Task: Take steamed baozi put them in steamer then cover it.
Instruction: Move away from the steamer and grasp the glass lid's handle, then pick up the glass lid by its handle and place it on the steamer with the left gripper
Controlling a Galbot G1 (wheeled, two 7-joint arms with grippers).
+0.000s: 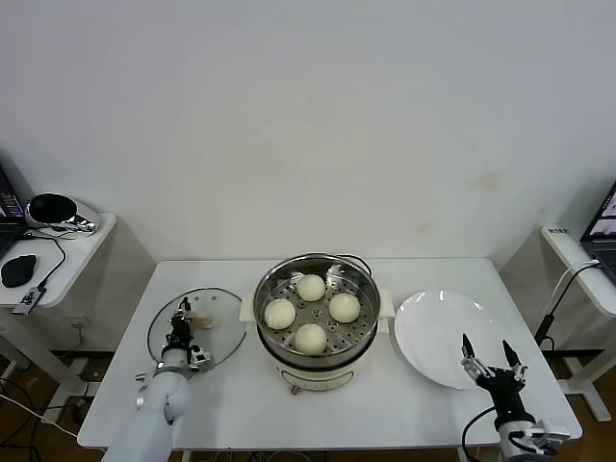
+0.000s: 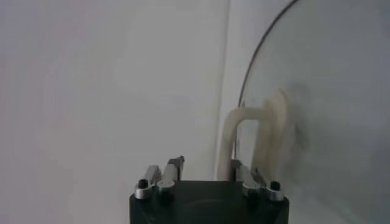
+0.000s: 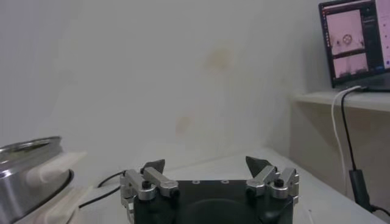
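Observation:
Several cream-white steamed baozi (image 1: 311,287) lie on the perforated tray inside the shiny steamer (image 1: 368,284) at the table's middle. The pot's rim also shows in the right wrist view (image 3: 24,164). The cover (image 1: 223,318), clear glass with a metal rim, lies flat on the table left of the steamer. My left gripper (image 1: 181,332) is down on it at the cream handle (image 1: 200,318). In the left wrist view the handle (image 2: 268,122) rises just beyond the left gripper (image 2: 207,161). My right gripper (image 1: 489,351) (image 3: 205,164) hangs open and holds nothing, over the near edge of the plate.
A flat white plate (image 1: 433,332) with nothing on it lies right of the steamer. A black cord (image 3: 109,182) runs behind the pot. Small side tables stand beyond both table ends, the left one (image 1: 67,245) with a mouse and cables, the right one with a laptop (image 3: 356,42).

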